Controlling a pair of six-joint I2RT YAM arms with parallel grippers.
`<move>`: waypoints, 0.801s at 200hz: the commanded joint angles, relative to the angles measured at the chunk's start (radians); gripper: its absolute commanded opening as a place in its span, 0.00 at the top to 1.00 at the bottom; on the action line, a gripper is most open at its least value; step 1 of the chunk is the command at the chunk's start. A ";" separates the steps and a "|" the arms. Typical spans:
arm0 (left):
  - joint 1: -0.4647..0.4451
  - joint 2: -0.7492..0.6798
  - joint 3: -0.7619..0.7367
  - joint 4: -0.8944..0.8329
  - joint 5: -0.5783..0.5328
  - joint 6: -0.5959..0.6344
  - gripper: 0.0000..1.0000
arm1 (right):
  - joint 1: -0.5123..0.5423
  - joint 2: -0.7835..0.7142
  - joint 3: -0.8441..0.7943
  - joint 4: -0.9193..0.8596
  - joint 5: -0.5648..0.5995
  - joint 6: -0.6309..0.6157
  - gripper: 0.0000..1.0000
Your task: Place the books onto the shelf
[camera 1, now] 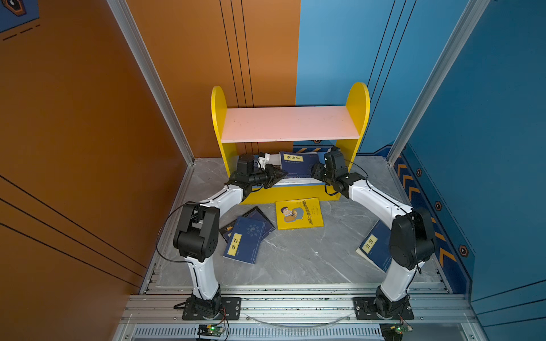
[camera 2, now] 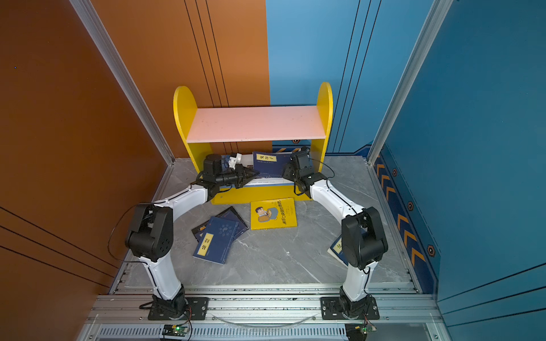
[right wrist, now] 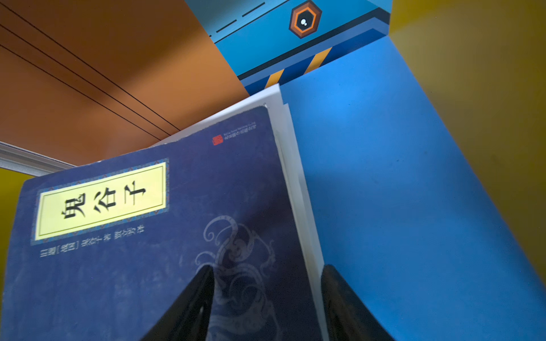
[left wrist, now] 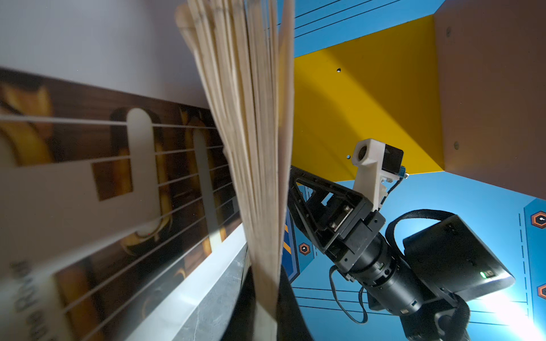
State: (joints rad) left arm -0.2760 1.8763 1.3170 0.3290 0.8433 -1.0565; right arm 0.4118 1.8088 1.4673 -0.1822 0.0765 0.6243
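Top views both show the shelf (camera 1: 358, 103) at the back of the grey marbled floor (camera 1: 295, 265) — 2 tiers between flat yellow round-topped sides. Its matte pink upper board (camera 1: 289, 122) holds nothing; the work is on the smooth blue lower board (right wrist: 384, 177). There a navy book (right wrist: 133, 265) with a yellow title label is held nearly flat, and a white book (left wrist: 74, 183) with brown blocks lies flat beneath it. The step in hand looks like seating the navy book on the shelf.

Another 4 lie flat on the floor: the yellow book (camera 1: 299, 213), a second navy book (camera 1: 245, 240) overlapping the black book (camera 1: 228, 229), and a third navy book (camera 1: 373, 246) half hidden by the right arm.

The left gripper (camera 1: 280, 174) is pressed together on the navy book's fanned cream page edge. The right gripper (right wrist: 266, 267) has its fingers apart astride the opposite edge — whether they press it I cannot tell. These paperbacks look thin and limp, so the next move calls for laying the navy one flat on the white book before any release.
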 commanded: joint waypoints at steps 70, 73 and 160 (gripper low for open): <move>-0.011 -0.007 0.005 0.044 0.025 -0.005 0.95 | -0.002 0.035 0.015 -0.033 0.013 -0.008 0.41; -0.011 -0.007 0.005 0.045 0.025 -0.004 0.95 | -0.002 0.035 0.014 -0.033 0.014 -0.008 0.41; -0.008 -0.040 0.040 -0.149 -0.079 0.093 0.59 | -0.002 0.047 -0.025 -0.031 0.068 -0.022 0.43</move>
State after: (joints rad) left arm -0.2771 1.8755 1.3170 0.2626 0.8120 -1.0222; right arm 0.4114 1.8256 1.4582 -0.1833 0.1032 0.6243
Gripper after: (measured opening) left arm 0.375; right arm 0.579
